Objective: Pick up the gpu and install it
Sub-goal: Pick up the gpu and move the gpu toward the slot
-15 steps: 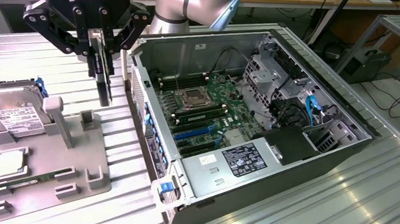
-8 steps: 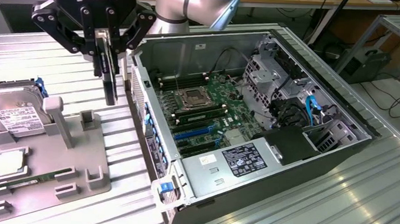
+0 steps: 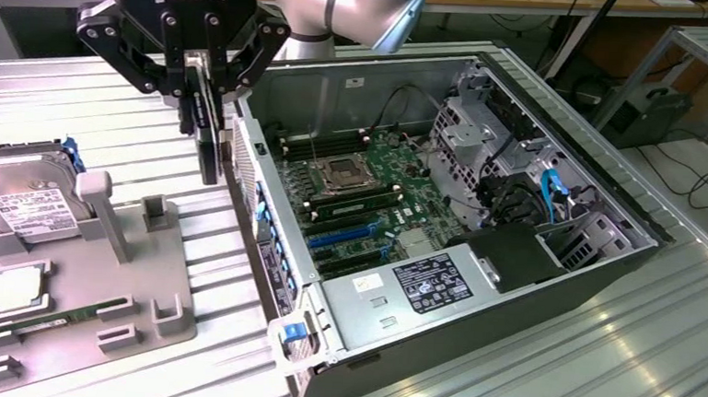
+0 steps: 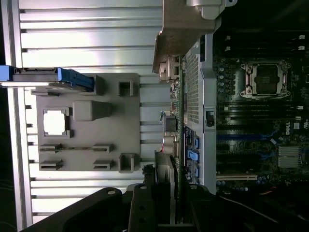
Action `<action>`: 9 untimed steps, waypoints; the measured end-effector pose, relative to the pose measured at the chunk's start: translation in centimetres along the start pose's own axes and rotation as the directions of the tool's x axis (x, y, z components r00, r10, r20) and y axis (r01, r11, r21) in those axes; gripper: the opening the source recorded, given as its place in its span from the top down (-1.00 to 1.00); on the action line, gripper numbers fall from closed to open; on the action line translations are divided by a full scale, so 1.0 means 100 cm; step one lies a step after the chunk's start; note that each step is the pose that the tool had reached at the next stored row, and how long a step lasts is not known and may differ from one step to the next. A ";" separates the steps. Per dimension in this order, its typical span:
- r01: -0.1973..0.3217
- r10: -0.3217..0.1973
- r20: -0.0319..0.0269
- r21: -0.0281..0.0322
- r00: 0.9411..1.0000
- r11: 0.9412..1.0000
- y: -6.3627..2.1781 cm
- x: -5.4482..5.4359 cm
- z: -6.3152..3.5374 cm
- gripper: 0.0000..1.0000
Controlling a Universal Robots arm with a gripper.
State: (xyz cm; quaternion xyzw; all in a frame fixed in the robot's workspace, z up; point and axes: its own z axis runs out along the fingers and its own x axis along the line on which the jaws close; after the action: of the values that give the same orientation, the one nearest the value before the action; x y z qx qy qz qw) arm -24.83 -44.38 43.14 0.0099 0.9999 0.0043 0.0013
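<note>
Partly hidden between the fingers, the gpu (image 3: 213, 153) shows edge-on in the exterior view, so its face is hard to make out. The gripper (image 3: 201, 92) is closed narrowly on the card's upper part, holding it in the air above the table (image 3: 41, 87), just beside the open computer case (image 3: 336, 77). Its long axis lies roughly level, running away from the exterior camera.

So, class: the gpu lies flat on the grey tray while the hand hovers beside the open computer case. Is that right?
Not quite. The gpu is not lying on the grey tray: the hand is shut on it, and it hangs on edge in the air. The rest holds: the hand hovers beside the open computer case. The exterior view shows this.
</note>
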 end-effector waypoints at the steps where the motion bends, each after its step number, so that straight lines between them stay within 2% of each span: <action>1: 0.000 0.000 0.000 0.000 1.000 1.000 0.0000 -0.001 0.0000 0.44; 9: 0.000 0.000 0.000 0.000 1.000 1.000 0.0001 -0.008 0.0001 0.44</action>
State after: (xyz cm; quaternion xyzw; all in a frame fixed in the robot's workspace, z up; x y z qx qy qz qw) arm -24.02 -44.38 43.13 0.0099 0.9999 0.0043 0.0013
